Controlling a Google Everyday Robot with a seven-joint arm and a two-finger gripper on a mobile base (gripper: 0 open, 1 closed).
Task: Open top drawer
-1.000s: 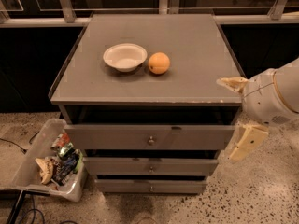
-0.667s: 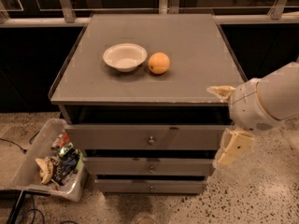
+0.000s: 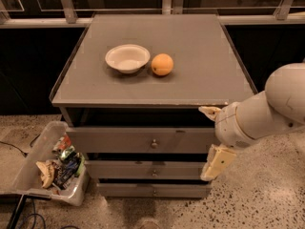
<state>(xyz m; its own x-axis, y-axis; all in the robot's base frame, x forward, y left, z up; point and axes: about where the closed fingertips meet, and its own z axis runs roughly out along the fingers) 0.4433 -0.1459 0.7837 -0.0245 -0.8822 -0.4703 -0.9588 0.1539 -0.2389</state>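
Gripper spread wide at the right end of the top drawer, holding nothing.

Top drawer sits just under the cabinet top, its grey front looking pushed in, its small round knob at centre and well left of the gripper; one pale finger points left at the cabinet's front right corner, level with the dark gap above the drawer, and the other hangs lower, beside the right end of the middle drawer, neither clearly touching the fronts. Below lies the bottom drawer. On the top stand a white bowl and an orange, just beside each other. A clear bin of litter rests on the speckled floor at left.
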